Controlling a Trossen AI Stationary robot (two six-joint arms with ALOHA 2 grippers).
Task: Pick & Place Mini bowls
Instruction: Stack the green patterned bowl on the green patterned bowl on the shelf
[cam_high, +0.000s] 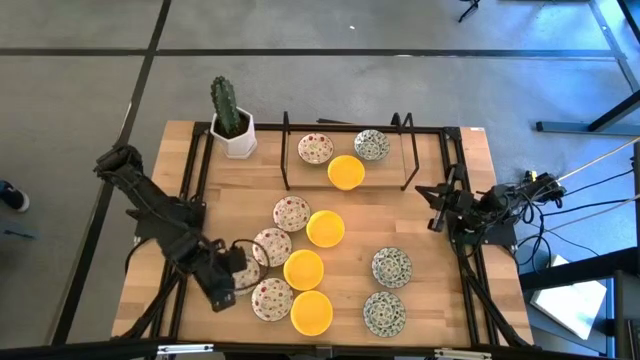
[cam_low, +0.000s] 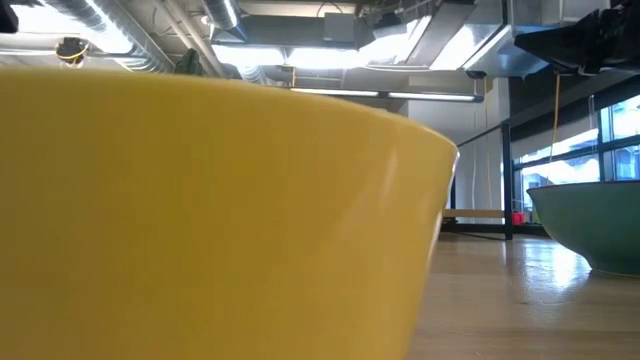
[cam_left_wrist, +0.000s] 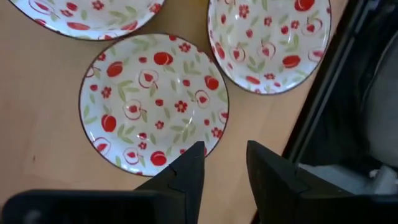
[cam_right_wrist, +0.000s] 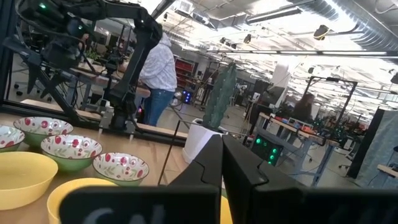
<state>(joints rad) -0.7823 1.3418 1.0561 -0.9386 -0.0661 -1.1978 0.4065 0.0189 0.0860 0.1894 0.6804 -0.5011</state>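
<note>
STEP: you are hovering the left hand (cam_left_wrist: 222, 167) over a floral mini bowl (cam_left_wrist: 154, 102) at the worktop (cam_high: 430, 240) corner far from the cactus pot (cam_high: 232, 128) | HAND: fingers part-open, holding nothing | RIGHT: right hand (cam_right_wrist: 221, 149) is idling closed, empty | NEXT: lower, straddle the rim, close.

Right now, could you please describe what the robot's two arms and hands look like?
Both arms are matte black and jointed. The left hand ends in two dark, angular wedge-shaped fingers. The right hand looks the same, and black cables trail from the right arm's base.
</note>
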